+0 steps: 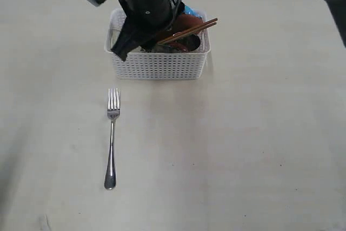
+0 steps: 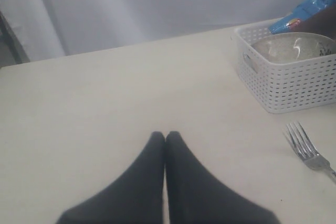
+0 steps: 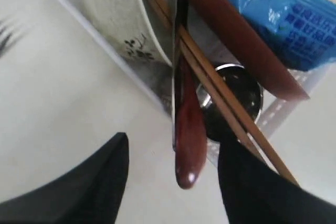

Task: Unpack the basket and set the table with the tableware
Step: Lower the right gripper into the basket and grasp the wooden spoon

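The white lattice basket (image 1: 159, 64) stands at the table's (image 1: 243, 150) far middle. In it are a pale bowl (image 3: 113, 14), a steel knife (image 3: 176, 72), a dark red spoon (image 3: 189, 140), wooden chopsticks (image 3: 220, 100), a steel cup (image 3: 239, 95) and a reddish-brown plate (image 3: 241, 40). My right gripper (image 3: 176, 145) reaches across over the basket's left part (image 1: 135, 39); its jaws stand open on either side of the spoon's end, not touching it. The fork (image 1: 111, 139) lies on the table in front of the basket. My left gripper (image 2: 166, 135) is shut and empty, above bare table left of the basket (image 2: 294, 87).
A blue chip bag (image 3: 286, 17) leans at the back of the basket behind the plate. The right arm's dark bulk covers the basket's left half in the exterior view. The fork's tines (image 2: 302, 142) lie just short of the basket's front wall.
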Robot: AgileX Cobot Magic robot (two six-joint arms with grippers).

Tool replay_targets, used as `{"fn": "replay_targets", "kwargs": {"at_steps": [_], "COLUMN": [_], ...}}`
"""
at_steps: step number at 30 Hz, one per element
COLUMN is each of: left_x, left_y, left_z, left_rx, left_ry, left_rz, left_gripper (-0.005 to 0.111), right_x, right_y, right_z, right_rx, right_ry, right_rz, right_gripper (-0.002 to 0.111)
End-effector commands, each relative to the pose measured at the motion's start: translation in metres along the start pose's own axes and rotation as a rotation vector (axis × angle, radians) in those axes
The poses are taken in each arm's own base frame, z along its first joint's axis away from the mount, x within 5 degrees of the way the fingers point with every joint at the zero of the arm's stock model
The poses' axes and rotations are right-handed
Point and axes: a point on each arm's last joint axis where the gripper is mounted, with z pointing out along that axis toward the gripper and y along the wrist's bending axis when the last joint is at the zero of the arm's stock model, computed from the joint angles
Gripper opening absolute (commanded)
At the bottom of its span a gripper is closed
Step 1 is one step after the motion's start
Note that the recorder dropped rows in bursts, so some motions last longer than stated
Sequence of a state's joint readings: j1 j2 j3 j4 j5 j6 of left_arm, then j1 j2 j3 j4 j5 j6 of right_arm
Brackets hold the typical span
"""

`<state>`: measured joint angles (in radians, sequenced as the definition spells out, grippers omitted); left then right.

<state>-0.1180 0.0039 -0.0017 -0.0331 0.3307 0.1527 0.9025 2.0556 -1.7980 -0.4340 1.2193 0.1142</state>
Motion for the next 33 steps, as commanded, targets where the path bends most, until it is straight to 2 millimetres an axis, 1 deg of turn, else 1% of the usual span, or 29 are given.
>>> {"fn": "replay_targets", "kwargs": {"at_steps": [1,6,8,10,13,16,17,19,22,27,30,33], "left_x": [-0.001,-0.001,-0.001,-0.001,-0.001,-0.001,-0.001,-0.001,-0.001,-0.001,-0.001,-0.001], "left_y": [0.000,0.000,0.000,0.000,0.000,0.000,0.000,0.000,0.000,0.000,0.000,0.000], "left_z": [0.000,0.000,0.000,0.000,0.000,0.000,0.000,0.000,0.000,0.000,0.000,0.000], "left_rx": [0.002,0.002,0.002,0.002,0.002,0.002,0.002,0.002,0.002,0.002,0.002,0.002], "left_ry": [-0.013,-0.013,-0.013,-0.013,-0.013,-0.013,-0.013,-0.013,-0.013,-0.013,-0.013,-0.013], "left_rz": [0.004,0.004,0.004,0.004,0.004,0.004,0.004,0.004,0.004,0.004,0.004,0.004], "left_gripper": [0.000,0.000,0.000,0.000,0.000,0.000,0.000,0.000,0.000,0.000,0.000,0.000], "right_x": [0.007,0.008,0.009,0.009,0.008,0.007,0.007,0.007,0.007,0.008,0.009,0.009], "right_y": [-0.008,-0.006,-0.003,0.000,0.002,-0.002,-0.004,-0.006,-0.007,-0.003,0.003,0.004], "right_z": [-0.003,0.001,0.007,0.016,0.025,0.025,0.025,0.025,0.026,0.033,0.035,0.036], "right_rx": [0.050,0.053,0.052,0.051,0.077,0.129,0.144,0.175,0.174,0.137,0.077,0.081], "right_ry": [0.004,0.018,0.036,0.057,0.077,0.072,0.069,0.063,0.065,0.084,0.095,0.099], "right_rz": [-0.027,-0.067,-0.085,-0.111,-0.142,-0.135,-0.128,-0.112,-0.076,-0.065,-0.040,-0.039], "right_gripper": [0.050,0.050,0.048,0.044,0.034,0.027,0.026,0.026,0.026,0.026,0.026,0.026]}}
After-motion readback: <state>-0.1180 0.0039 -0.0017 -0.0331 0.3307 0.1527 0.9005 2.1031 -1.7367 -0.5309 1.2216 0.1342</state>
